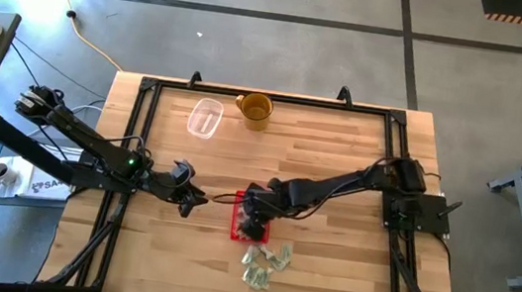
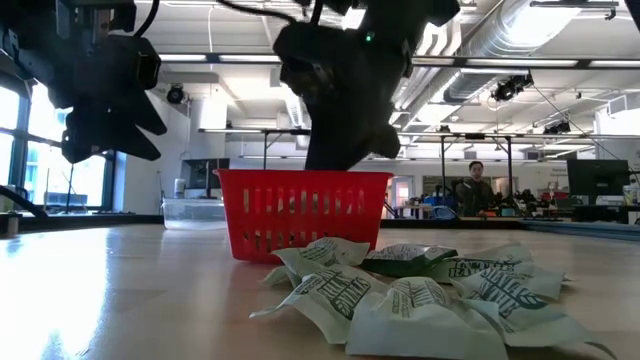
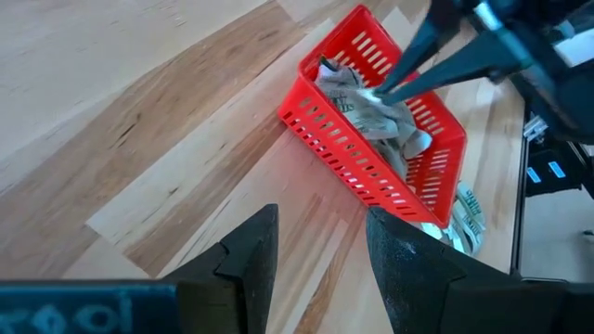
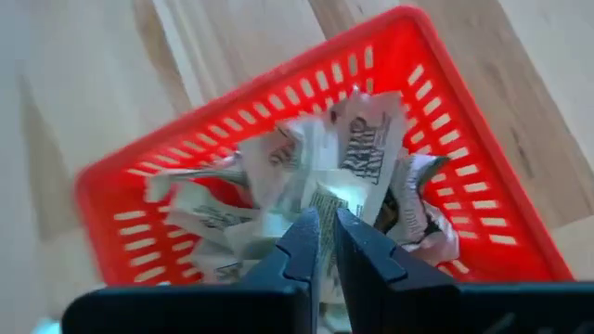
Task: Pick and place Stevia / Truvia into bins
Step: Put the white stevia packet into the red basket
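The red bin (image 1: 236, 223) (image 2: 300, 215) stands on the table near its middle, with several crumpled pale green and white Stevia packets (image 3: 367, 116) (image 4: 213, 218) inside. More loose packets (image 1: 264, 264) (image 2: 420, 290) lie in a heap on the table, on the bin's near side. My right gripper (image 1: 252, 222) (image 4: 327, 232) hangs over the bin, shut on one packet. My left gripper (image 1: 189, 200) (image 3: 320, 239) waits open and holds nothing, just left of the bin. My right gripper pinches one Stevia packet between its two fingertips (image 3: 401, 74), at an edge of the packet (image 4: 325, 199). The fingers come from above and point down into the bin. The packet (image 4: 362, 148) spreads out below them, over the other packets; whether it rests on them I cannot tell.
A clear plastic container (image 1: 206, 117) and a yellow-brown mug (image 1: 255, 110) stand near the table's far edge. Black frame rails (image 1: 143, 132) run along the left, right and far sides. Bare wood lies between the bin and the far objects.
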Motion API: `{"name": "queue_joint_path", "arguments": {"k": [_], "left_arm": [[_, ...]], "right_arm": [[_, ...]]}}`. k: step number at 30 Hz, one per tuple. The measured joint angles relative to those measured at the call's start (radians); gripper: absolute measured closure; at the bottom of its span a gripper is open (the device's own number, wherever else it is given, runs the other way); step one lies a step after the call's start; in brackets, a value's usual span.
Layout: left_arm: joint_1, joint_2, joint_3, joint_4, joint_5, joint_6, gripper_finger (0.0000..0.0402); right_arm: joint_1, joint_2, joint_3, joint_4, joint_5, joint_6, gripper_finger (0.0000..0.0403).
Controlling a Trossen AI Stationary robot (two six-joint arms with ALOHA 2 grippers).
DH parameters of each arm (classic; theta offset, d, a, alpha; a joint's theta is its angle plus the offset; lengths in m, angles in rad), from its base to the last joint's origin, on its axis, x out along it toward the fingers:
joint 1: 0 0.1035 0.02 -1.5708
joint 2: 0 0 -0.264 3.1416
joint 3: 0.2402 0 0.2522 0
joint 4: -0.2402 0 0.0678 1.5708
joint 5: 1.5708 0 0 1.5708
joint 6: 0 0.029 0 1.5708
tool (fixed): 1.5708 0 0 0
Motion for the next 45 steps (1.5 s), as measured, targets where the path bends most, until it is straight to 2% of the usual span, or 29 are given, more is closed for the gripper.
{"name": "queue_joint_path", "arguments": {"k": [4, 7, 13, 17, 21, 24, 27, 30, 33, 39, 43, 45], "left_arm": [[0.000, 0.000, 0.000, -0.002, 0.000, 0.001, 0.0204], [0.000, 0.000, 0.000, -0.002, 0.000, 0.001, 0.0204], [0.000, 0.000, 0.000, -0.002, 0.000, 0.002, 0.0204], [0.000, 0.000, 0.000, -0.002, -0.001, 0.002, 0.0204], [0.000, 0.000, 0.000, -0.002, -0.001, 0.002, 0.0204], [0.000, 0.000, 0.000, -0.004, -0.001, 0.002, 0.0204], [0.000, 0.000, 0.000, -0.011, -0.001, 0.002, 0.0204], [0.000, 0.000, 0.000, -0.024, 0.000, 0.002, 0.0204], [0.000, 0.000, 0.000, -0.028, 0.004, 0.002, 0.0204], [0.000, 0.000, 0.000, -0.028, 0.007, 0.002, 0.0204], [0.000, 0.000, 0.000, -0.028, 0.009, 0.009, 0.0204], [0.000, 0.000, 0.000, -0.028, 0.016, 0.011, 0.0204]], "right_arm": [[-0.004, 0.026, -0.001, -0.006, -0.018, -0.017, 0.0374], [-0.003, 0.027, 0.002, -0.004, 0.005, -0.012, 0.0369], [-0.001, 0.025, 0.090, -0.033, 0.039, -0.049, 0.0356], [0.029, 0.022, 0.199, -0.174, 0.112, -0.130, 0.0347], [0.066, 0.020, 0.249, -0.403, 0.167, -0.150, 0.0335], [0.102, 0.020, 0.239, -0.522, 0.158, -0.108, 0.0322], [0.167, 0.020, 0.207, -0.554, 0.110, -0.057, 0.0300], [0.232, 0.021, 0.178, -0.528, 0.053, 0.048, 0.0267], [0.281, 0.021, 0.146, -0.514, 0.051, 0.215, 0.0222], [0.352, 0.022, 0.074, -0.417, 0.174, 0.603, 0.0140], [0.366, 0.022, -0.007, -0.370, 0.183, 0.858, 0.0121], [0.365, 0.022, -0.046, -0.322, 0.160, 0.926, 0.0120]]}}
